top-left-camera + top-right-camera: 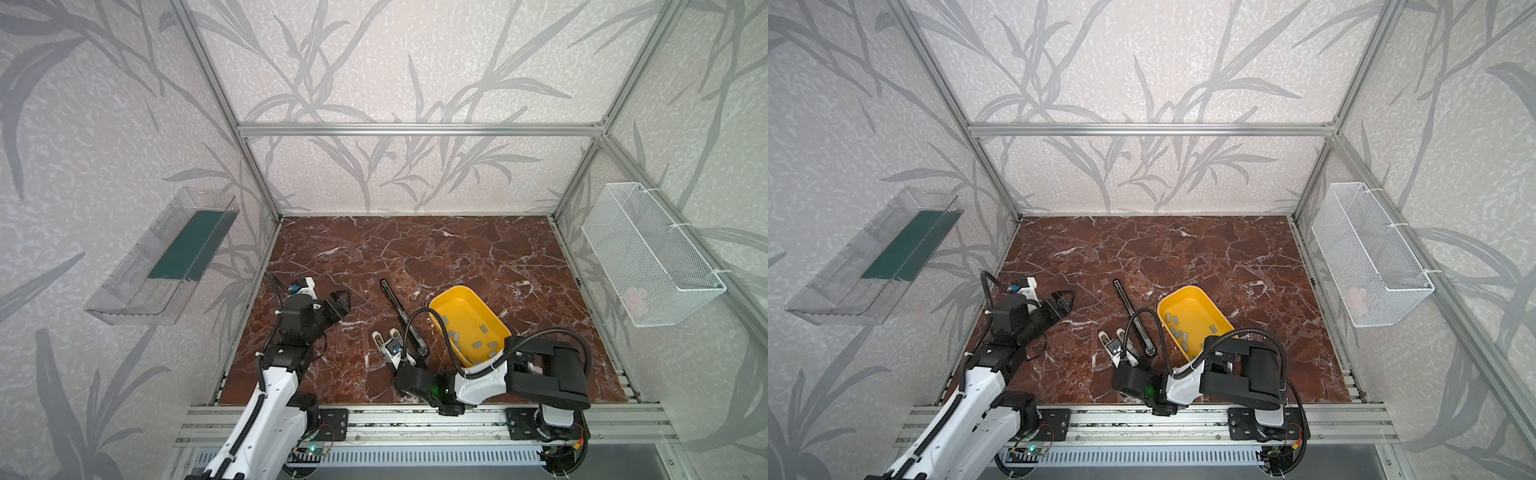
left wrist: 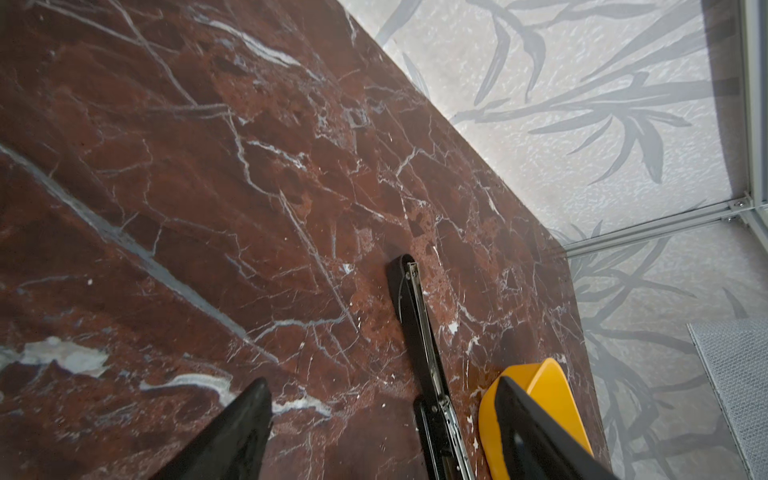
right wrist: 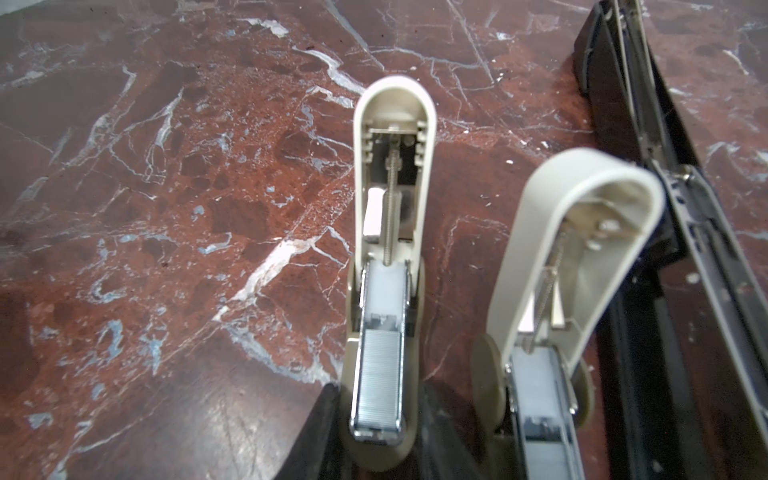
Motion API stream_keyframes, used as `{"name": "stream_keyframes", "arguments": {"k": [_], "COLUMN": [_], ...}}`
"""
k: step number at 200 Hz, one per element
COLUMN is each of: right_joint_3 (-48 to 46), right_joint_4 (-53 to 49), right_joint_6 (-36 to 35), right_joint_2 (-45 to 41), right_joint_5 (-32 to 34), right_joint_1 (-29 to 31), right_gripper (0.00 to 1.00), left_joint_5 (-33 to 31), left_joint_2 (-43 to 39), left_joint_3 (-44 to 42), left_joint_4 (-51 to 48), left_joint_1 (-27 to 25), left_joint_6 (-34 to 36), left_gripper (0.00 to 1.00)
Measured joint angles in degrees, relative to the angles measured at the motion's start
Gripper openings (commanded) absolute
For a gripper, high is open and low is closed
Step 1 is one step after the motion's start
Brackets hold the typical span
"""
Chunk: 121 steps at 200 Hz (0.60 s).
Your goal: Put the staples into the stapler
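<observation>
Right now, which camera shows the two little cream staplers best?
The right wrist view: one cream stapler and its twin sit open, close up, staples showing. Both top views show them tiny, beside the black stapler. The left wrist view misses them.

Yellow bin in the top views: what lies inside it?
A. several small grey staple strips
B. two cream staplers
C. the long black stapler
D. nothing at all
A: small grey staple strips lie scattered on the floor of the yellow bin, while the black stapler lies on the table beside it.
</observation>
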Motion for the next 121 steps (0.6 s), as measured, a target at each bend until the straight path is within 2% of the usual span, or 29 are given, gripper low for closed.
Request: {"name": "stream_keyframes", "arguments": {"k": [31,76,121], "right_joint_3": [0.9,1.2,1.5], "right_joint_4": [2.3,4.5,5.2], "right_joint_6": [0.0,0.3,0.7], "right_joint_2": [1.6,2.7,3.2], "right_joint_5": [-0.5,-1.0,-0.9], "right_joint_1": [0.0,0.0,0.0], "right_gripper": [0.26,0.26,0.25], "left_joint_5": [-0.2,0.0,0.0], "left_joint_2": [0.7,6.1,4.5], "left_joint_3": [-1.3,-2.3,-4.1], "left_joint_4": [-1.3,-0.7,-0.5], "left_joint_1": [0.0,-0.1,-0.3], "left_joint_6": [2.4,3.7,3.5], "left_gripper": [0.83,0.83,0.83]}}
